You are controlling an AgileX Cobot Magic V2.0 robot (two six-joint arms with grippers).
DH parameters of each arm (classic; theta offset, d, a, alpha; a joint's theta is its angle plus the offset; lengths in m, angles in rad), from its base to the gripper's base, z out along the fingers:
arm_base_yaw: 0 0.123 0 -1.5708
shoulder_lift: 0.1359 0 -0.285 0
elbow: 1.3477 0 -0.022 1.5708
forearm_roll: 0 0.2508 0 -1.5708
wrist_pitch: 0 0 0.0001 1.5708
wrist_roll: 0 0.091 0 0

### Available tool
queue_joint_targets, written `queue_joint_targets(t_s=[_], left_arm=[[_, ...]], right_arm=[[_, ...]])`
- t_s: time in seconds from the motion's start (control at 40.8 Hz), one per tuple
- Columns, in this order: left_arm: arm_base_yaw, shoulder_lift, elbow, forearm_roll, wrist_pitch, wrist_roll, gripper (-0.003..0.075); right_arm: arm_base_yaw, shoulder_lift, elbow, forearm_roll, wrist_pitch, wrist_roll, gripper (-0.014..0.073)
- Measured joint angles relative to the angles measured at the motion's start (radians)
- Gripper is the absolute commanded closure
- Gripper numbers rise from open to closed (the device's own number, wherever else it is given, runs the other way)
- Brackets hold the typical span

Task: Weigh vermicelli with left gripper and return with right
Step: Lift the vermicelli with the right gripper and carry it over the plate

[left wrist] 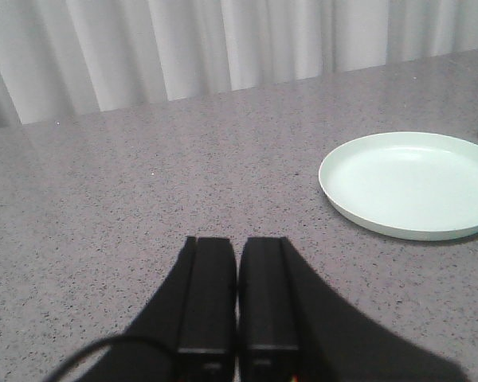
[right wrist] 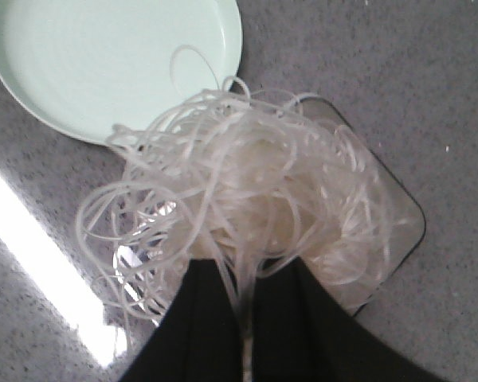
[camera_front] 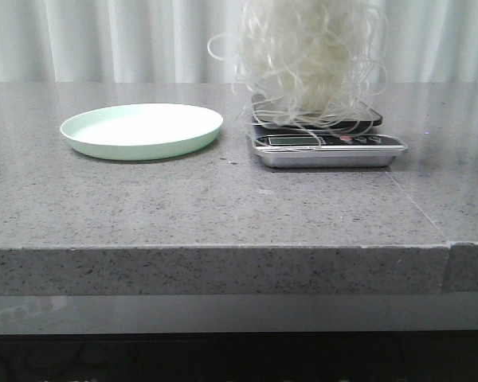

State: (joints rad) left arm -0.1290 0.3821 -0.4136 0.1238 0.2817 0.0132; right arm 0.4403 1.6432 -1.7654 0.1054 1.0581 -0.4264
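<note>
The vermicelli (camera_front: 311,56), a fluffy tangle of translucent white strands, hangs over the kitchen scale (camera_front: 327,147). Its top runs off the frame and its lowest loops reach the scale's dark platform. In the right wrist view my right gripper (right wrist: 243,274) is shut on strands of the vermicelli (right wrist: 255,199) above the scale platform (right wrist: 398,227). My left gripper (left wrist: 237,247) is shut and empty, low over bare table, apart from the mint-green plate (left wrist: 410,183). Neither gripper shows in the front view.
The empty mint-green plate (camera_front: 142,130) lies left of the scale, also visible in the right wrist view (right wrist: 103,64). The grey speckled table (camera_front: 223,207) ends at a front edge. White curtains (camera_front: 103,40) hang behind the table.
</note>
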Motion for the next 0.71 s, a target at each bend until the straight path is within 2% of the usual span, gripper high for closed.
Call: queue_joint_targets(t_s=[0.27,0.711], left_arm=[[0.0,0.0,0.0,0.0,0.0,0.0,0.0582],[0.0,0.0,0.0,-0.025,0.0,0.0,0.0582]], right_arm=[[0.012,0.078,-0.203,0.111,0.024,0.0,0.0439],[0.159,0.352,-0.455,0.132,0.024,0.0,0.0439]])
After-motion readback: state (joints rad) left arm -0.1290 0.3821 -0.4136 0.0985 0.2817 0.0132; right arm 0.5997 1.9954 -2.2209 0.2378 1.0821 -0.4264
